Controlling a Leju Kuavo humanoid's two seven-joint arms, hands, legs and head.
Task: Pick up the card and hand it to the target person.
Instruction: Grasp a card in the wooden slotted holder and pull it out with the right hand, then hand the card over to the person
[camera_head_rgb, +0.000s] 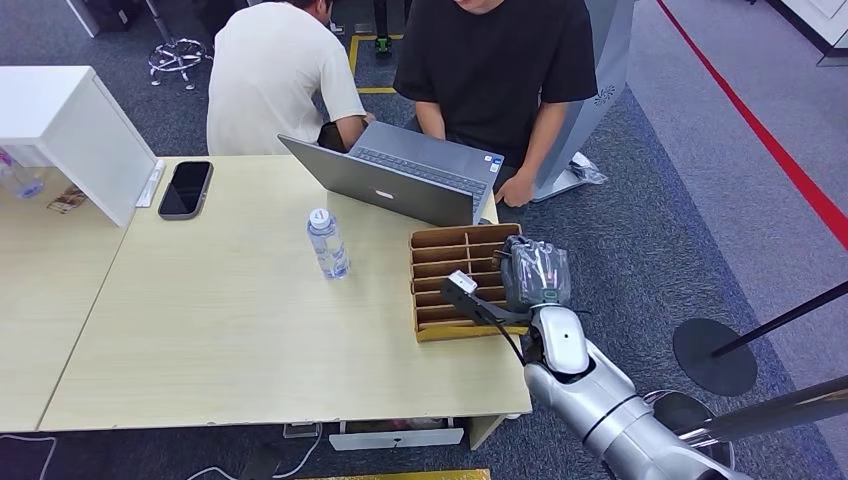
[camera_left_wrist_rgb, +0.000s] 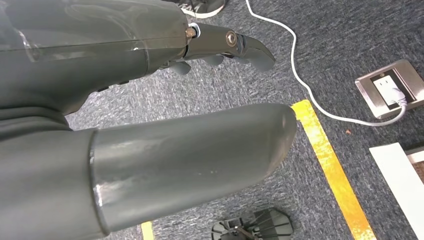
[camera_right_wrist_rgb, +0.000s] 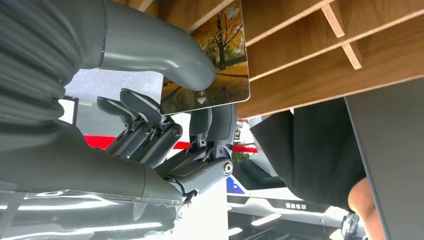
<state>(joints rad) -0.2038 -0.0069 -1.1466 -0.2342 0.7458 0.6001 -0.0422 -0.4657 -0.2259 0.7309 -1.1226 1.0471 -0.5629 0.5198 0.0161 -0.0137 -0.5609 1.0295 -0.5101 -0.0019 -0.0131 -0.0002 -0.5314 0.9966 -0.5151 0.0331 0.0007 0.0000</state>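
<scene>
1. Right hand (camera_right_wrist_rgb: 165, 130) pinches the card (camera_right_wrist_rgb: 215, 62) between the thick thumb and the dark fingers behind it; the other fingers curl loosely below the card.
2. Card shows an autumn-tree picture with a small white arrow mark near its lower edge. In the right wrist view it lies against the wooden dividers of the slotted box (camera_right_wrist_rgb: 325, 45); whether any of it is still inside a slot, cannot tell.
3. Slotted box (camera_head_rgb: 432, 282) is a brown tray with several narrow compartments and sits at the right end of the table (camera_head_rgb: 240, 340), just in front of the laptop (camera_head_rgb: 400, 180). Visible slots look empty; the card itself is too small to make out in the head view.
4. Right hand (camera_head_rgb: 535, 275) in the head view is wrapped in clear plastic and sits at the box's right edge; the silver forearm comes up from the lower right.
5. Left hand (camera_left_wrist_rgb: 200, 65) hangs over grey carpet, holding nothing, with the dark fingers extended and apart from the thumb.
6. Water bottle (camera_head_rgb: 327, 243) stands upright mid-table; a phone (camera_head_rgb: 186, 188) lies flat near the white box (camera_head_rgb: 70, 130) at the left.
7. Person in a black shirt (camera_head_rgb: 500, 60) stands behind the laptop with one hand at the table corner; a second person in a white shirt (camera_head_rgb: 270, 80) bends beside them. Both are cut off by the frame's top.
</scene>
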